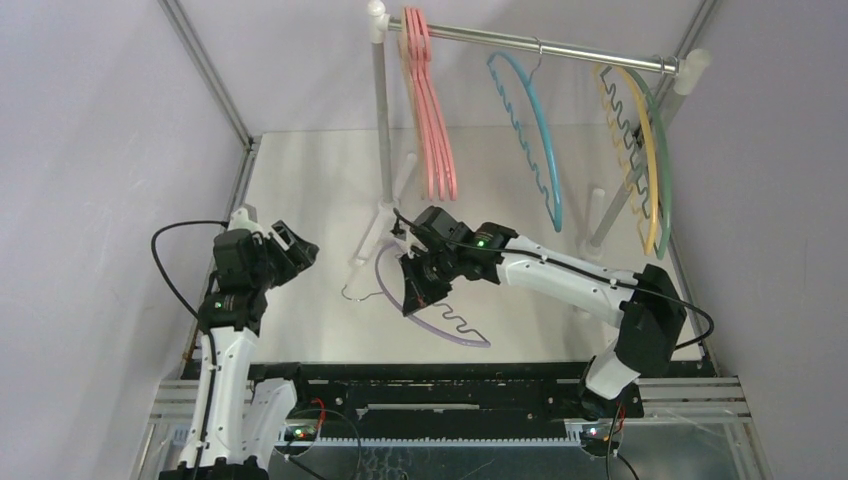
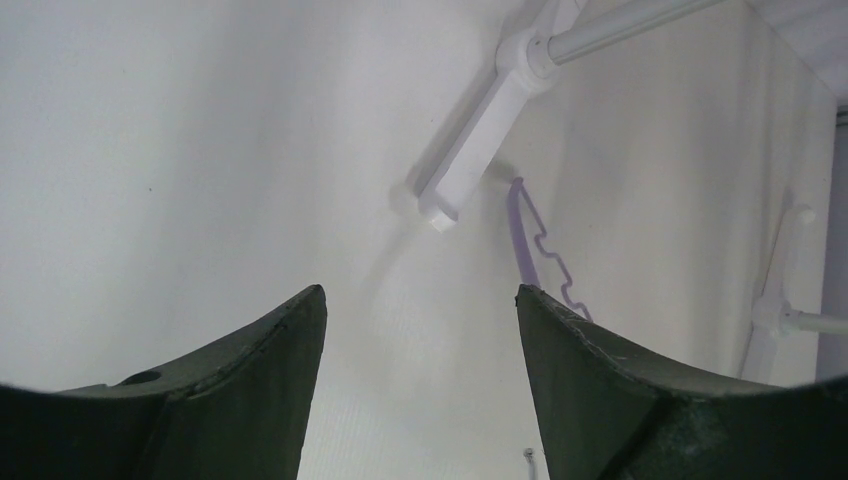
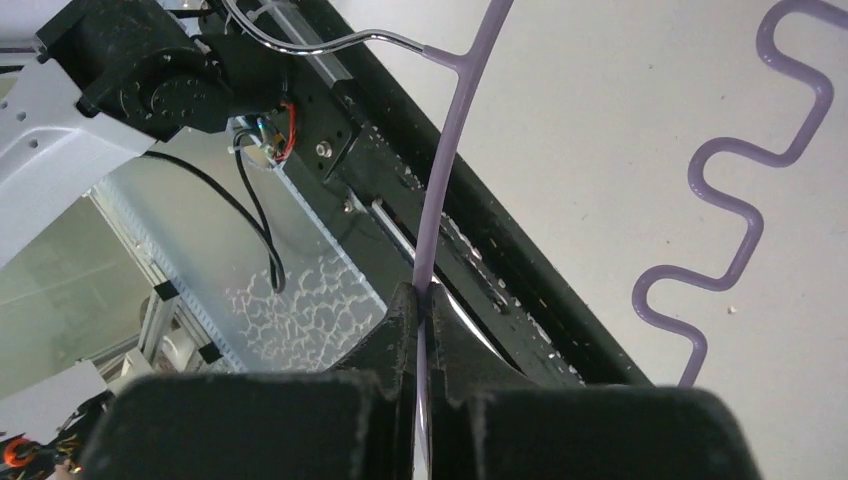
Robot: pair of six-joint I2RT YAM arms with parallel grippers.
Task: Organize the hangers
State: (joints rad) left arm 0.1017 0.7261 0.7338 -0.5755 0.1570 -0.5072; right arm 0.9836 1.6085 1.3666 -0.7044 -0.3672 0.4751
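Firmly in right tool (image 3: 425,297), purple hanger (image 3: 447,150), gripped at arc

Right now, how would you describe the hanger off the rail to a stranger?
Find the grey rail on white poles. Below it, by the left pole's foot, the right arm's fingers pinch a purple hanger. Only it is off the rail; the pink hangers, blue hanger, yellow hanger and green hanger hang.

Right fingers (image 1: 413,293) clamp the purple hanger (image 1: 462,341) over the table (image 1: 300,200).
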